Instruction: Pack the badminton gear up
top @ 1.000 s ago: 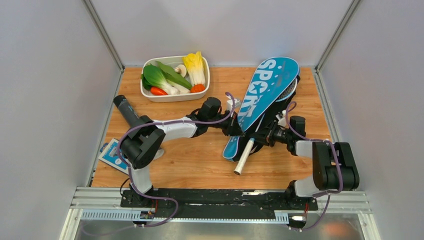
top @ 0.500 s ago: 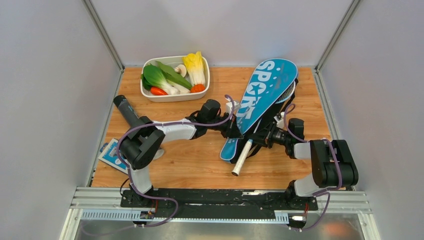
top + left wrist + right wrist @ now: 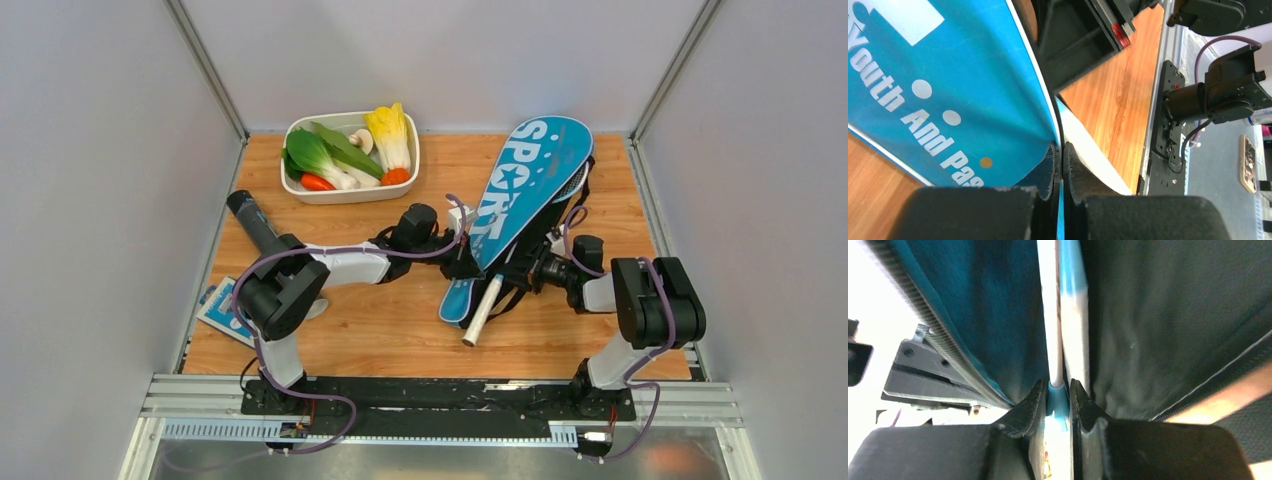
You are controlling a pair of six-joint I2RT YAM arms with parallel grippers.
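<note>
Left jaws closed on the cover (image 3: 525,180) edge, right jaws on a racket (image 3: 481,313) shaft: should our pinch slip, insertion may jam.

This is a robotics lab test cell, with a wooden desk (image 3: 390,330) boxed in by plain grey panels (image 3: 90,180), cabled robot arms (image 3: 340,262) bolted to an aluminium rail (image 3: 190,398), and a tray (image 3: 350,195) of toy vegetables.

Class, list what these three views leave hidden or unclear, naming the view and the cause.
Top view: the cover hides the heads of the rackets.
Top view: the left arm covers the near end of the black tube and part of the card.
No view shows shuttlecocks.
Right wrist view: too close to show whole shafts.
</note>
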